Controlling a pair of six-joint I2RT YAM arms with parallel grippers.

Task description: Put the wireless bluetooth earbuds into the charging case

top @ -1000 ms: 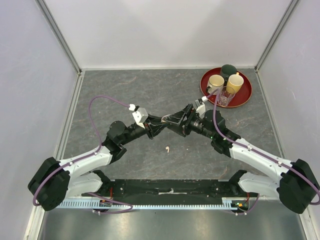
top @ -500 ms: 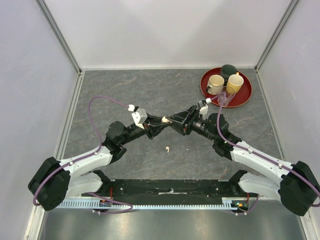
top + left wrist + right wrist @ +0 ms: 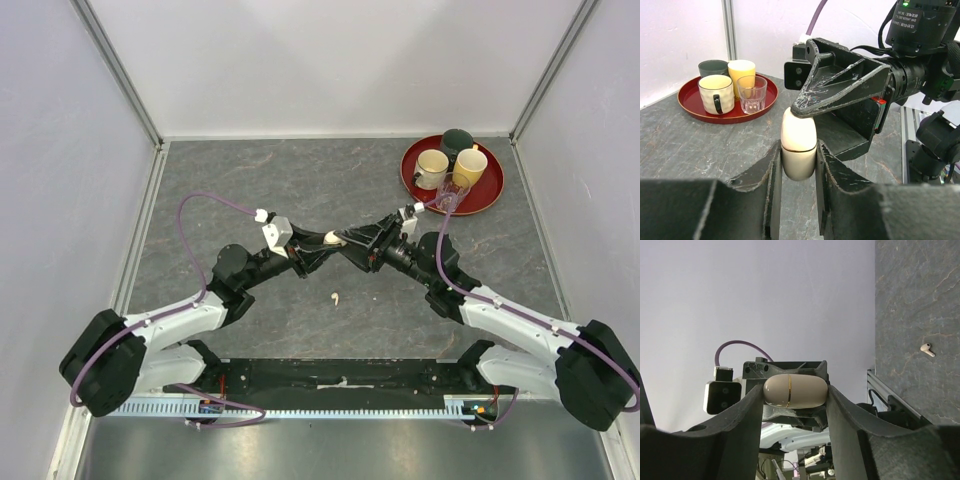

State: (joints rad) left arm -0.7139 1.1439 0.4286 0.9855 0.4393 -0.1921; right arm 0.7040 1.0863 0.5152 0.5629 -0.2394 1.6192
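While left gripper point(image 3: 798, 165) clamps glossy cream pill-shaped charging case point(image 3: 798, 137) low | right gripper point(image 3: 795, 392) pinches its ends | likely light, slick: hold flanks.

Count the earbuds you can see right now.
1: a cream earbud lies on the table, on the near side of the case. Any others are hidden or out of view.

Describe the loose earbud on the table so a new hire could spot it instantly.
On the grey stone table, find the middle, where the left gripper and right gripper clamp a cream charging case. Just below that in the top view lies the earbud. It is a tiny curved cream-white piece, alone on bare surface, far from the red tray.
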